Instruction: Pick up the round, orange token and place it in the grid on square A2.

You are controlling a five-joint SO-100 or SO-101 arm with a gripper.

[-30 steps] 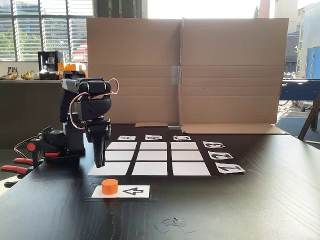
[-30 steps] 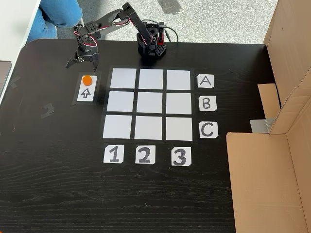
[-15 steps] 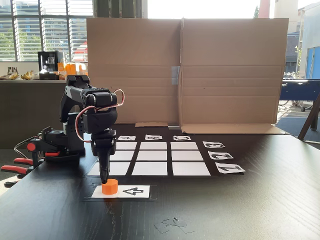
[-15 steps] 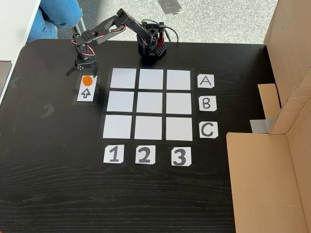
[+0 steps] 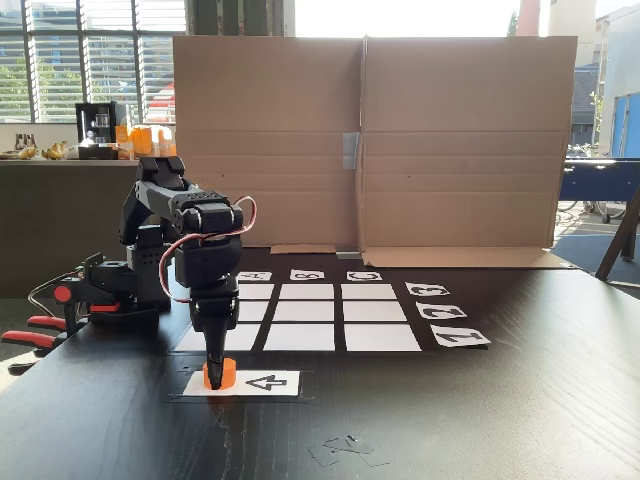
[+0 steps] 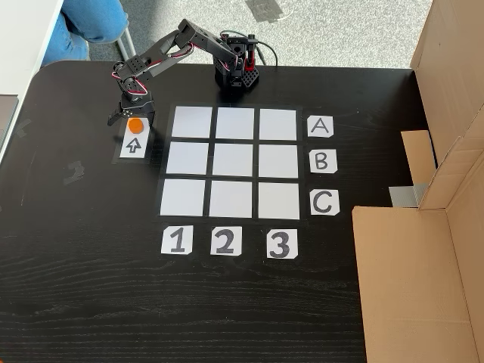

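Nine white cells make up the grid [image 6: 234, 162] on the black tabletop [image 6: 91, 287], with letter cards A, B, C down one side and number cards 1, 2, 3 along another in a fixed view from above. Square A2 [image 6: 235, 123] lies bare, the middle cell of the row next to the A card [image 6: 321, 126].

Off to the side of the grid sits a separate white card with a black arrow [image 6: 134, 141], and the orange token [image 6: 135, 125] rests on the end of that card nearest the arm. From the low fixed view the token [image 5: 219, 375] stands upright on the card, left of the arrow [image 5: 265, 382].

Right down at the token is the pincer [image 5: 215, 378], its dark tip pointing straight down and overlapping the token's front. From above, the pincer [image 6: 131, 121] has its fingers spread to either side of the token; whether they touch it I cannot tell.

Behind the grid stands a folded cardboard wall [image 5: 450, 140], and the arm's base [image 6: 235, 72] is fixed at the tabletop's far edge.
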